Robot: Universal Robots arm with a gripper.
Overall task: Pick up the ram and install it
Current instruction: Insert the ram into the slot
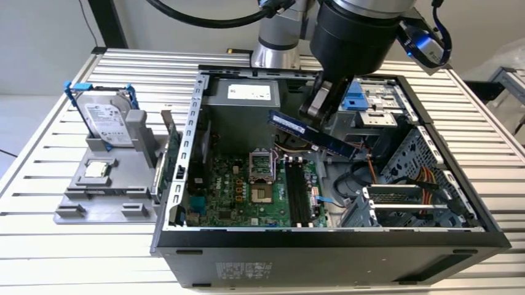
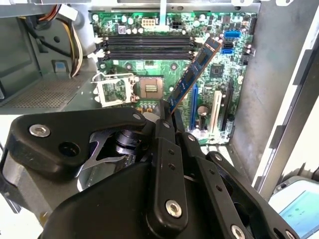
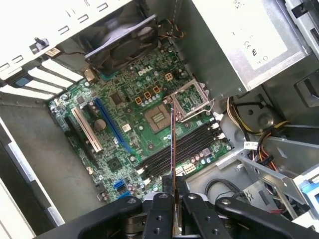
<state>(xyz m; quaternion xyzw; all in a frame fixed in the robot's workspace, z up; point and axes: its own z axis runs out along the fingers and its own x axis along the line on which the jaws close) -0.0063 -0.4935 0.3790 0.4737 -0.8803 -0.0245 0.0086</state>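
The ram (image 1: pixel 316 132) is a long dark stick with black chips, hanging tilted in the air inside the open computer case (image 1: pixel 328 236). My gripper (image 1: pixel 313 112) is shut on the middle of its long upper edge. The stick points down toward the motherboard (image 1: pixel 238 196) and stays clear of it. In the second wrist view the ram (image 2: pixel 197 70) runs out slantwise from the gripper (image 2: pixel 167 107), over the black memory slots (image 2: pixel 149 47). In the first wrist view the ram (image 3: pixel 173 149) shows edge-on as a thin line between the fingers (image 3: pixel 160 201), above the memory slots (image 3: pixel 187 149).
A grey stand (image 1: pixel 107 190) on the exterior view's left holds a silver hard drive in a blue frame (image 1: pixel 107 120) and a small square processor chip (image 1: pixel 98 169). Inside the case are the open processor socket (image 1: pixel 260 163), the power supply (image 1: pixel 246 92), loose cables (image 1: pixel 426 178) and a drive cage (image 1: pixel 385 101).
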